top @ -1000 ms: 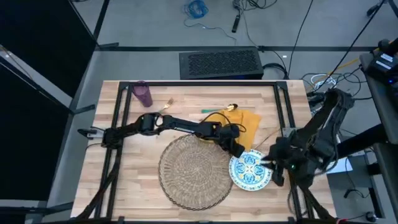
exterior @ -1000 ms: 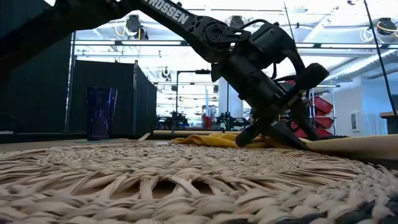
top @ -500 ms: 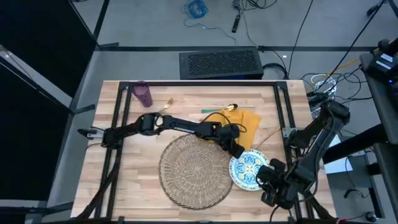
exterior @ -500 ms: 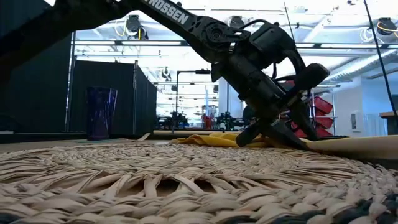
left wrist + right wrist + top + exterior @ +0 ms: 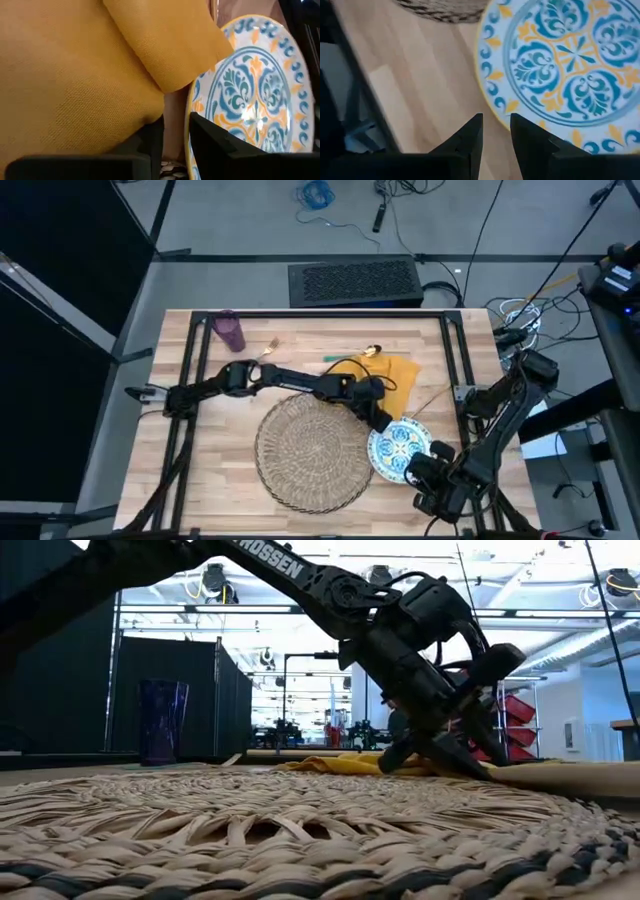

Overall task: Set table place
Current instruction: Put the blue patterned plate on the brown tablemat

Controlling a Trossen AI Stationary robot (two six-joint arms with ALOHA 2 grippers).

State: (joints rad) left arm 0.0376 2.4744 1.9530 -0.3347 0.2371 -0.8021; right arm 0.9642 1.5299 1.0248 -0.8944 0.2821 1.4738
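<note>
The plate lies on the table between the left gripper and right gripper, placemat beside it.

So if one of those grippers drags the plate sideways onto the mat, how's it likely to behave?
The plate looks rigid and glazed, so it should slide easily over the smooth wooden table without flexing. It would probably catch at the woven mat, whose coarse edge sits higher. It looks like ceramic, so likely breakable. The left gripper sits at its rim.

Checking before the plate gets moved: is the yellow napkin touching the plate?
Touching. In the left wrist view, the napkin's corner lies over the plate's rim, with no gap.
</note>
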